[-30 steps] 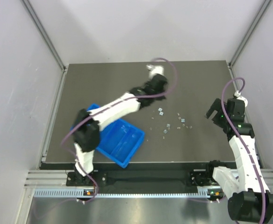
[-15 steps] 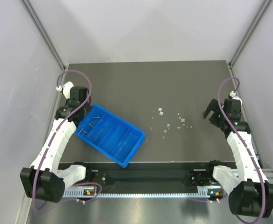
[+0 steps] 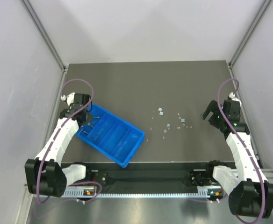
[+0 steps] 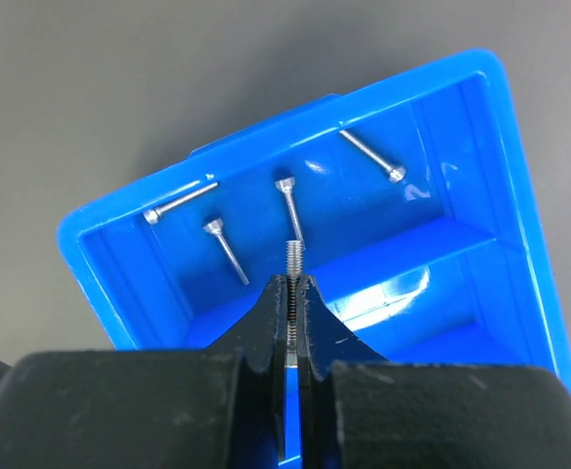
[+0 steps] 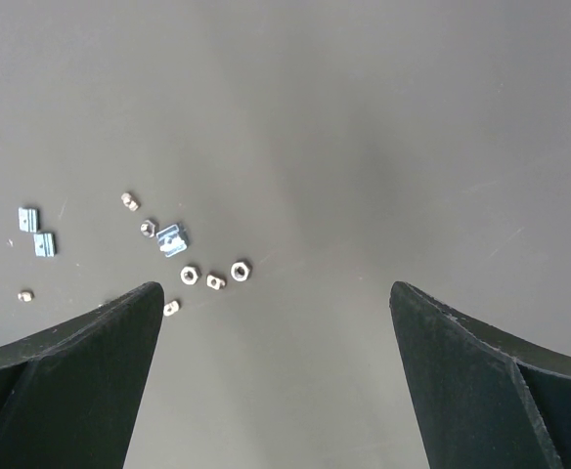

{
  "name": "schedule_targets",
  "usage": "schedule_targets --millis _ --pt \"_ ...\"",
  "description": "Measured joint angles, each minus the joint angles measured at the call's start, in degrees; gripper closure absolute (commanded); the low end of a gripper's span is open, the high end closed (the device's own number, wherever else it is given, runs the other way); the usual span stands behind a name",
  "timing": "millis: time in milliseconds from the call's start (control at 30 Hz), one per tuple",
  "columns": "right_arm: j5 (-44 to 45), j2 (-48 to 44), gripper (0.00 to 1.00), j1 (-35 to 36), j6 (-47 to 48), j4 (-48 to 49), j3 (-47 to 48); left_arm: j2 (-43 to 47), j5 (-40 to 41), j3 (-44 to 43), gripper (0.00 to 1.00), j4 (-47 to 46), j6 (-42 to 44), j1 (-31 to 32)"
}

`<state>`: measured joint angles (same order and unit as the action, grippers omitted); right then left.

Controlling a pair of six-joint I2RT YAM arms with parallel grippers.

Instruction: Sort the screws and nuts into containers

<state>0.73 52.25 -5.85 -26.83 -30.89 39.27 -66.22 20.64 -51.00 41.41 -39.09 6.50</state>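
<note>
Above the 10 o'clock end of the tray (image 4: 432,244), the left fingers (image 4: 266,327) pinch a screw (image 4: 292,256) that could bounce out if dropped from this height; the right fingers (image 5: 70,381) hang apart.

Overhead view: illumination is bright, diffuse and even. The table (image 3: 127,84) shows a faint sheen at centre, and shadows are soft. Small parts do not resolve.

Left wrist view: focus is sharp. White glare marks the glossy blue tray (image 4: 461,156) at 3 o'clock.

Right wrist view: the nuts (image 5: 214,278) are crisp. The fingers (image 5: 61,391) of the right gripper (image 5: 276,288), at 5 and 7 o'clock, are underexposed.
</note>
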Motion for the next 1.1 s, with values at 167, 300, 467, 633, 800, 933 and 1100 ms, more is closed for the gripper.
schedule_targets --millis 167,300,467,633,800,933,1100 --pt "0.1 -0.7 0.0 0.0 0.0 0.0 -0.3 -0.8 0.5 0.0 0.79 0.2 -0.2 -0.2" --pt "0.6 -2.0 0.0 0.0 0.0 0.0 -0.3 -0.5 0.0 -0.4 0.46 0.3 0.0 -0.2" --pt "0.6 -2.9 0.0 0.0 0.3 0.0 -0.3 3.2 -3.8 -2.0 0.35 0.2 0.9 -0.2" --pt "0.5 -2.8 0.0 0.0 1.0 0.1 -0.3 4.6 -6.8 -7.7 0.15 -1.0 1.5 5.4" --pt "0.0 -2.1 0.0 0.0 1.8 0.1 -0.3 0.5 -5.0 -14.0 0.16 -4.0 1.2 24.4" --pt "-1.1 -2.1 0.0 0.0 2.3 0.1 -0.3 -9.9 -2.8 -19.8 0.18 -7.1 1.1 34.4" --pt "-1.4 -2.2 0.0 0.1 2.9 0.0 -0.3 -25.4 -2.1 -30.0 0.17 -9.1 3.7 41.6"
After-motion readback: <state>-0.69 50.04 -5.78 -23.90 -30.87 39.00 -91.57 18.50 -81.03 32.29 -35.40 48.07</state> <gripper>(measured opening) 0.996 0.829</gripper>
